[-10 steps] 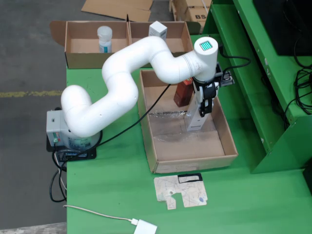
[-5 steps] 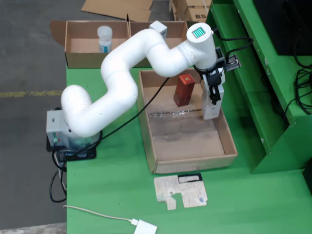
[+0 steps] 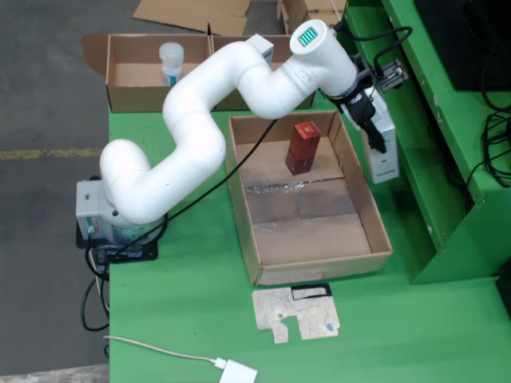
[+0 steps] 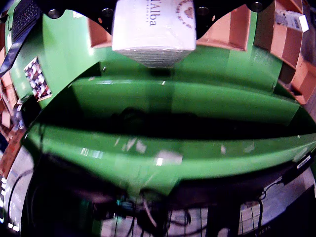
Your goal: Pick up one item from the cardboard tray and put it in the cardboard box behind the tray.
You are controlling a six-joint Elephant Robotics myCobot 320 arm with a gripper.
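White box (image 4: 154, 32) | gripper (image 3: 375, 120) holds it, lifted beside the tray (image 3: 363, 211) | still to do: carry it to the rear cardboard box (image 3: 128, 92).

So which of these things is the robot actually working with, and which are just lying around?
In use:
- white rectangular box in the claw
- large open cardboard tray
- red upright box inside it
- open cardboard box behind the tray

Lying about:
- flat cardboard scrap
- white cable adapter
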